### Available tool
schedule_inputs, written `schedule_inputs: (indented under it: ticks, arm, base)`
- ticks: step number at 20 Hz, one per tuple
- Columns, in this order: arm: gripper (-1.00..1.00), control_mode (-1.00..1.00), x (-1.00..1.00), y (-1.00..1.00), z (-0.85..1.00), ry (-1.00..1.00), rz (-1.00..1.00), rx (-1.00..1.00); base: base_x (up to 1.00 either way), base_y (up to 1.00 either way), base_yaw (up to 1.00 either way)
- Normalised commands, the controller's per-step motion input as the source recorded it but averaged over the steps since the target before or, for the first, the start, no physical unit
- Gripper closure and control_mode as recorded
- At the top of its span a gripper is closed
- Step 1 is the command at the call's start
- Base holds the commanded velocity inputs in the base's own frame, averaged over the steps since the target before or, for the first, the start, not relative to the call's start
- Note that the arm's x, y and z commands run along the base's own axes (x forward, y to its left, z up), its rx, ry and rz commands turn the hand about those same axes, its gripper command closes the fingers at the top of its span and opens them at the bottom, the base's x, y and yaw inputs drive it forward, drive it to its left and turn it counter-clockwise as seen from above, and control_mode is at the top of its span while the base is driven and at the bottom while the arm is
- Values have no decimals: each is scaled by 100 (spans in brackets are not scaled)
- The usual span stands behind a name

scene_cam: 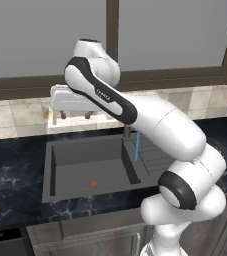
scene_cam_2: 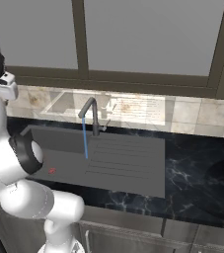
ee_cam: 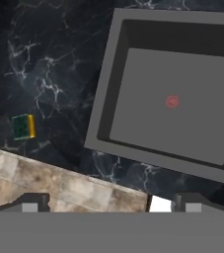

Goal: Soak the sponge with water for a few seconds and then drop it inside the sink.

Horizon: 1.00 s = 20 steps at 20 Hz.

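Lying on countertop (ee_cam: 49, 74): sponge (ee_cam: 23, 126), untouched.

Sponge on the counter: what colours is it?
The sponge is dark green on its broad face with a yellow edge, clearest in the hand view.

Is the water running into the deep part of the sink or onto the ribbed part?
Onto the ribbed part: the water falls from the faucet onto the left edge of the drainboard, beside the deep basin with its red drain mark.
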Motion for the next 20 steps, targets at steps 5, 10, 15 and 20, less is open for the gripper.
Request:
schedule_inputs:
  ticks: [5, 10, 15, 20]
  arm:
    - [-100, -100, -15, 52, -3, 0, 0, 0]
    - [-100, -100, -16, 50, -1, 0, 0, 0]
    - [-100, -100, -8, 48, -7, 0, 0, -3]
    - [-100, -100, 0, 44, -13, -6, 0, -6]
  base:
    - [0, 0, 0]
    - [0, 0, 0]
    - [0, 0, 0]
    - [0, 0, 0]
